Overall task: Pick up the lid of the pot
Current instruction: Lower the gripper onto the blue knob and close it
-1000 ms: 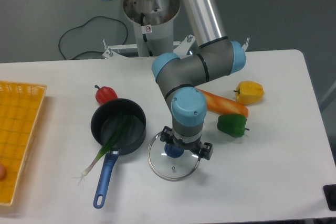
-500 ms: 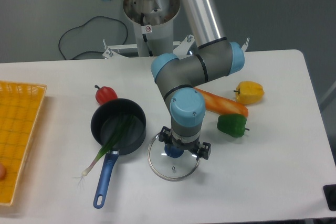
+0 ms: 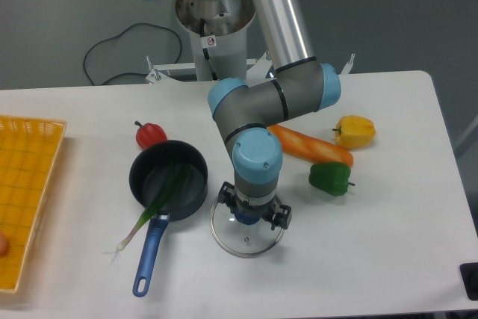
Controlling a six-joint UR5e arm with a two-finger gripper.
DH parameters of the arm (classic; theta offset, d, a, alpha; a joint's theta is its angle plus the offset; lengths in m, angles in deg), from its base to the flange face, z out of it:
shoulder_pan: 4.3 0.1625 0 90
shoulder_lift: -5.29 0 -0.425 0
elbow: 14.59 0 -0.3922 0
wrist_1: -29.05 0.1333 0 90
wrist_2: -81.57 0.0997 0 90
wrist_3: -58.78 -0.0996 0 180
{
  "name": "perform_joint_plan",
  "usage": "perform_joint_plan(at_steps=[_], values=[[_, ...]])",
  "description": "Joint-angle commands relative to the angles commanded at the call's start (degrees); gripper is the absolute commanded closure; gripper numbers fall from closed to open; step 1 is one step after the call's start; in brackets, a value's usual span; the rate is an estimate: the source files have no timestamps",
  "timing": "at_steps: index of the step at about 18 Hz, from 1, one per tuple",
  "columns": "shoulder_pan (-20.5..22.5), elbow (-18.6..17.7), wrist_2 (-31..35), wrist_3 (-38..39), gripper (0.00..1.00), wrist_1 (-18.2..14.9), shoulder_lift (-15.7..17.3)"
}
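Observation:
The gripper (image 3: 253,213) points downward over the pot lid (image 3: 243,245), its two fingers spread apart on either side of the lid's knob. The lid is a clear round disc with a thin metal rim, lying on the table right of the black pan. Its dark blue knob (image 3: 246,218) shows between the fingers, the upper part covered by the gripper body. Nothing is held. How high the fingertips are above the glass I cannot tell.
A black pan (image 3: 196,193) with a blue handle holds a green leek-like vegetable. A red one (image 3: 151,135) lies behind it. Carrot (image 3: 332,152), green pepper (image 3: 331,178) and yellow pepper (image 3: 355,131) are at right. An orange crate (image 3: 27,184) stands far left.
The arm and gripper have shifted left over the lid, and the fingers now straddle the knob more evenly. The lid and the other objects have stayed put.

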Motion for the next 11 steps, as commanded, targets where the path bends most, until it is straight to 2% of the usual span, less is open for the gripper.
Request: perform_joint_plan(at_steps=[11], values=[[0.18,-1.32,0.0,0.44,0.0,-0.09,0.35]])
